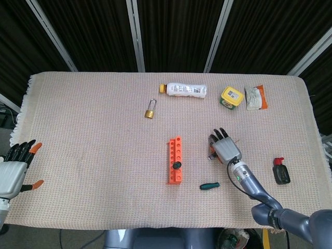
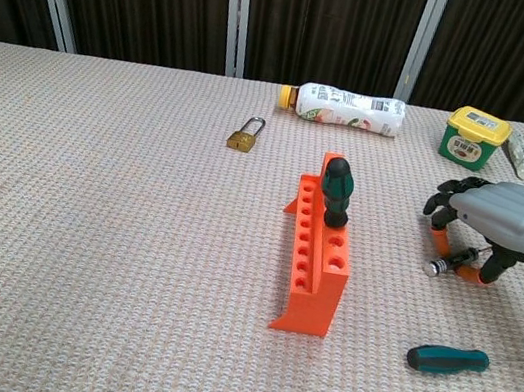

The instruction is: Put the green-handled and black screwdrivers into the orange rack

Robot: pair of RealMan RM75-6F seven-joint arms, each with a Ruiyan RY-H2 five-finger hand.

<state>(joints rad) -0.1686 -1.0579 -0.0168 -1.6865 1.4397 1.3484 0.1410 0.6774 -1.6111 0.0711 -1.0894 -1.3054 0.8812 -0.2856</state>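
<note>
Orange rack at bench centre, holding one green-and-black screwdriver upright in a large hole; second green-handled screwdriver flat on the woven cloth at the rack's 4 o'clock. Right robot hand at the rack's 3 o'clock, fingers curled down over a small black screwdriver, true grasp impossible to tell; left robot hand spread wide, holding nothing, off the 9 o'clock edge. Padlock, lying bottle, yellow-lidded tub, packet toward 12 o'clock; dark curtains behind.

Three screwdrivers, one rack
</note>
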